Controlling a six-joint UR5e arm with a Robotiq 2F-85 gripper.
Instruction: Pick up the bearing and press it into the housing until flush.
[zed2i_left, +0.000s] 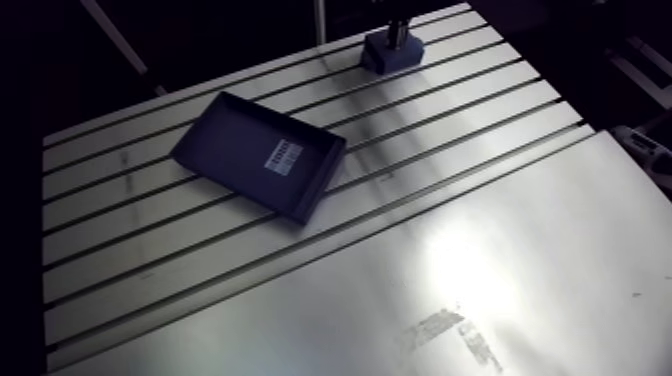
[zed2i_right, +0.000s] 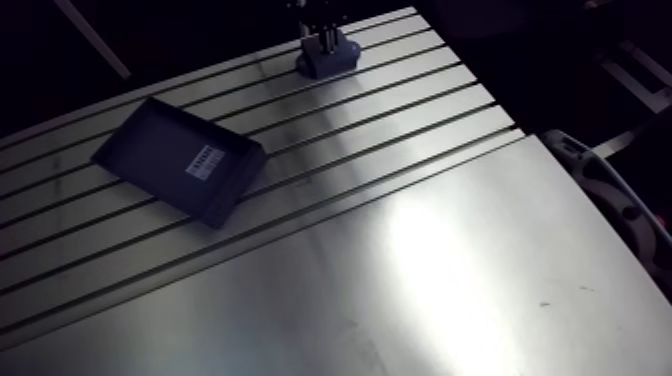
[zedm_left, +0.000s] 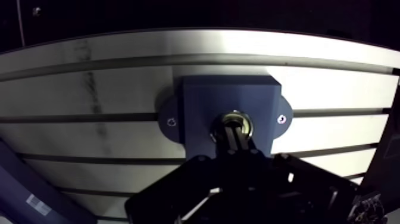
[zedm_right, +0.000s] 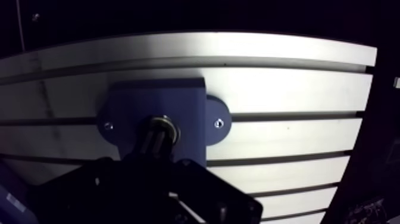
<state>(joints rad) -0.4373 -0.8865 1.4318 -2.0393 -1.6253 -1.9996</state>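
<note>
On slotted table (zed2i_left: 120, 215): housing (zed2i_left: 392, 55), tray (zed2i_left: 250, 140).

Slotted aluminium table (zed2i_left: 500, 260) with dark tray (zed2i_left: 235, 140) and blue housing (zed2i_left: 385, 58)

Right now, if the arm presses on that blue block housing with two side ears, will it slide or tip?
Probably neither. The blue block housing looks low and broad, so tipping seems unlikely. Each side ear shows a screw, so it is likely fastened to the slotted aluminium table and should resist sliding.
</note>
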